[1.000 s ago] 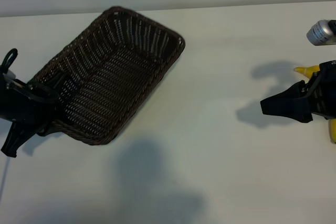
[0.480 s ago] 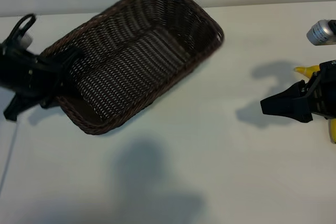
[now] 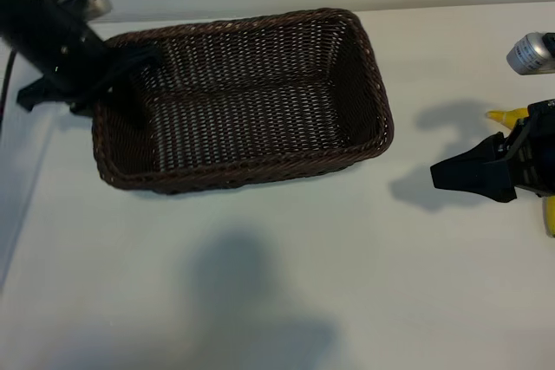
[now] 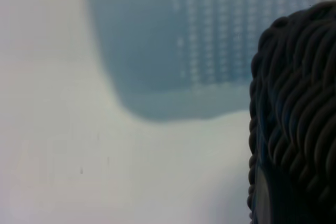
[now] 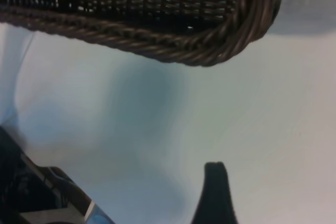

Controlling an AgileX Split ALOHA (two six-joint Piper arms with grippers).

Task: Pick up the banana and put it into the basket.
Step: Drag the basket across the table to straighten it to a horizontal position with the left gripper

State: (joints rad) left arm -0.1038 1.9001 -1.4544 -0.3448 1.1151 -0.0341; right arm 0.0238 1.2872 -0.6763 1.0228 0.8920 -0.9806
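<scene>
The dark brown woven basket (image 3: 247,178) is held up lengthwise over the table's far left half, with nothing inside it. My left gripper (image 3: 108,71) is shut on its left rim; the left wrist view shows the braided rim (image 4: 299,103) close up at its right edge, and otherwise mostly white table with the basket's shadow. The banana (image 3: 507,116) lies at the right edge, mostly hidden under my right arm, with only its yellow ends showing. My right gripper (image 3: 447,175) hovers open beside it, pointing toward the basket, with nothing between its fingers (image 5: 215,192). In the right wrist view the basket's near corner (image 5: 157,40) shows ahead.
A silver cylindrical part of my right arm shows at the far right edge, above the table. Bare white table (image 3: 286,301) stretches between the basket and the right gripper and along the whole front.
My left gripper has swung up and back with the basket's rim, turning the basket from diagonal to level and shifting it right. The right arm has not moved.
</scene>
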